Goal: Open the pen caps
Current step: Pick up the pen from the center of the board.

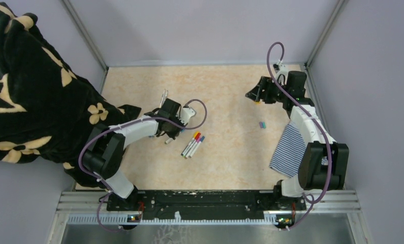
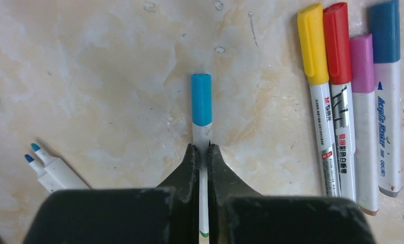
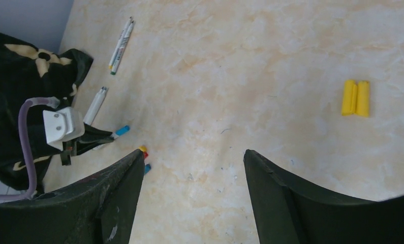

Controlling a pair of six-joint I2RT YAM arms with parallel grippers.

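My left gripper [image 2: 200, 148] is shut on the white barrel of a pen [image 2: 202, 134] lying on the table. The pen's light-blue cap [image 2: 201, 99] sticks out past the fingertips. To its right, side by side, lie capped pens with yellow [image 2: 312, 46], red [image 2: 337, 43], pink [image 2: 362, 63] and dark-blue [image 2: 384, 30] caps. Two uncapped blue-tipped pens [image 2: 52, 170] lie at the left. My right gripper [image 3: 193, 155] hangs open over bare table at the far right [image 1: 253, 94]. Two yellow caps [image 3: 355, 97] lie loose beyond it.
A black floral blanket [image 1: 27, 86] covers the left side and reaches my left arm. A blue-and-white striped cloth [image 1: 289, 147] lies under the right arm. Small loose caps [image 1: 262, 124] sit near it. Two more pens [image 3: 119, 46] lie by the back left.
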